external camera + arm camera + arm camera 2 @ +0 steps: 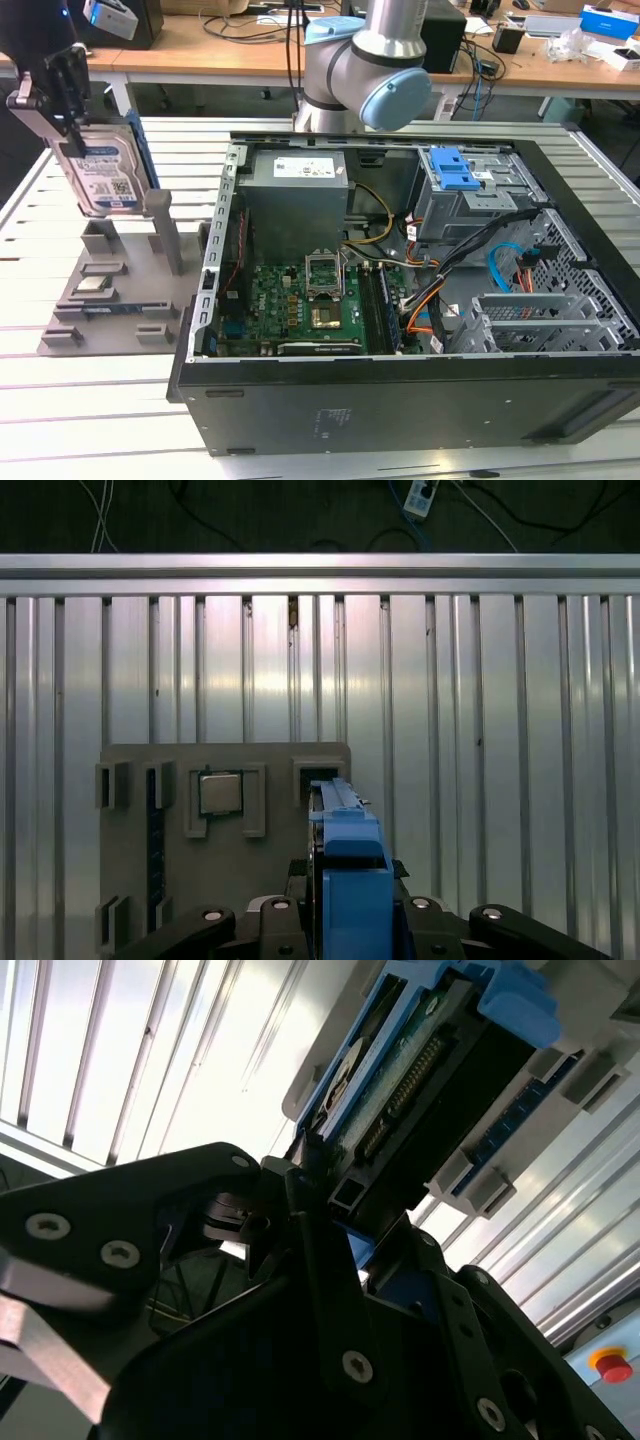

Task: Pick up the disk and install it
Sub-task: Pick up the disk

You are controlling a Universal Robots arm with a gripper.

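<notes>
**Held aloft: disk (108,178) in gripper (68,108)**

Clamped tight on the disk's upper end, disk standing on edge with label outward. Suspended over grey fixture tray (110,300) at the exterior view's left, well apart from open computer case (400,400).

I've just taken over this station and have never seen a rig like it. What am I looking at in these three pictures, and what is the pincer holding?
This is one robot arm working at a slatted metal table. The exterior view comes from a camera off the arm, looking across that table. Both wrist views come from cameras riding on the arm, close to the pincer. On the table sits an open computer case with its motherboard showing. At the exterior view's left is a grey fixture tray with a small square chip in one pocket. The pincer is shut on the disk, a silver hard drive in a blue frame, held upright over the tray.
</notes>
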